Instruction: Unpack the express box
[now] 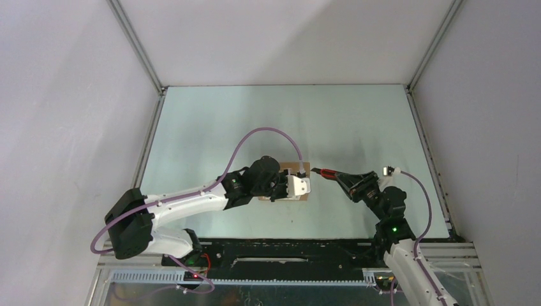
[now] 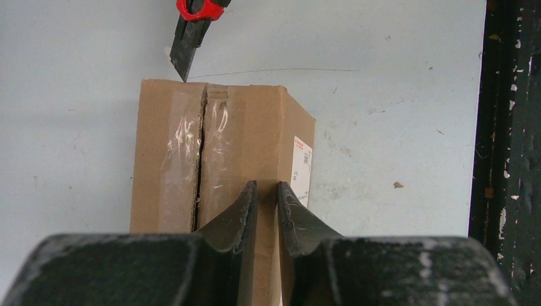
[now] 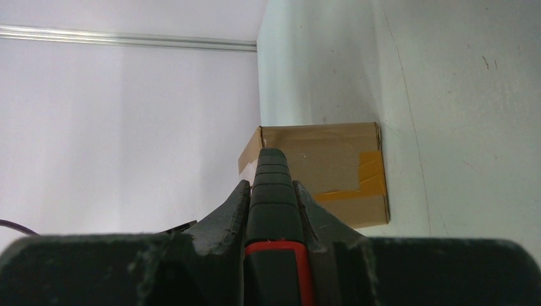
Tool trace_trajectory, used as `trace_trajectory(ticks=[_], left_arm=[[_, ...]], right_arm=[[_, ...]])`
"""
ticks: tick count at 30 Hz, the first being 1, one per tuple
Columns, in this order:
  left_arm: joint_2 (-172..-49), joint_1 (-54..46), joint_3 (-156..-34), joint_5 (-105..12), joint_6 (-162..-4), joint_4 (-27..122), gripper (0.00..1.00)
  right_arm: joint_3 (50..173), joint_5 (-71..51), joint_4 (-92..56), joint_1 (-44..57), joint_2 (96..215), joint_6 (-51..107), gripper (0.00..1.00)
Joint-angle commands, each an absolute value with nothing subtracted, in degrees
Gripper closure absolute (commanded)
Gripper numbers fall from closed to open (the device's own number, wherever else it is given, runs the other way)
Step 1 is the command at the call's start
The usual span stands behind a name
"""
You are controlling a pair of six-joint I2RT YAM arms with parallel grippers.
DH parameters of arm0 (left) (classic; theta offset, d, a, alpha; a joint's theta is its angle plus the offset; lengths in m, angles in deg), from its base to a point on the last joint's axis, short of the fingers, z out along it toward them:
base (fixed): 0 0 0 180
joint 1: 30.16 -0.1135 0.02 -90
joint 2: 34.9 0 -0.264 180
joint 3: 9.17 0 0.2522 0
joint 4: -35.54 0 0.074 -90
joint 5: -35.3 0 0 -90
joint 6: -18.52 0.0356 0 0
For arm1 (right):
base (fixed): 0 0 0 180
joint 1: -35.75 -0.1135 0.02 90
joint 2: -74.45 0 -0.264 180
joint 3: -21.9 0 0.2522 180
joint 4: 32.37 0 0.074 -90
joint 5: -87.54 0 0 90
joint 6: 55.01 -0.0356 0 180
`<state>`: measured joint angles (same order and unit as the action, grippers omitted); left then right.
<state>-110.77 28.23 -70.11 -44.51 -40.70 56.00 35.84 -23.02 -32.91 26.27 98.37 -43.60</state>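
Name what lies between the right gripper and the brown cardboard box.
The red-and-black utility knife the right gripper holds, tip at the box; top view.

one express box (image 2: 242,140), one utility knife (image 2: 191,35), one counter (image 1: 255,121), and two arms: left arm (image 1: 185,203), right arm (image 1: 408,262).

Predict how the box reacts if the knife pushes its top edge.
Box likely slides or tips: plain cardboard on a smooth table. Top seam gapes, so flaps probably flex under the knife. Corners look crisp, so walls seem stiff.
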Motion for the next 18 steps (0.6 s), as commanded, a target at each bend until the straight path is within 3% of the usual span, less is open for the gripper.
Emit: trace_trajectory(ticks=[1,18], left_arm=[[-111.46,28.46,-70.21,-44.73,-41.78,56.78,0.82],[-111.24,28.21,-69.87,-45.66,-42.04,56.3,0.86]], right_arm=[[35.37,-23.02,-36.19,25.32,99.41,-43.51,1.0],[36.75,-27.3,-34.78,24.44,98.22,-42.55,1.0]])
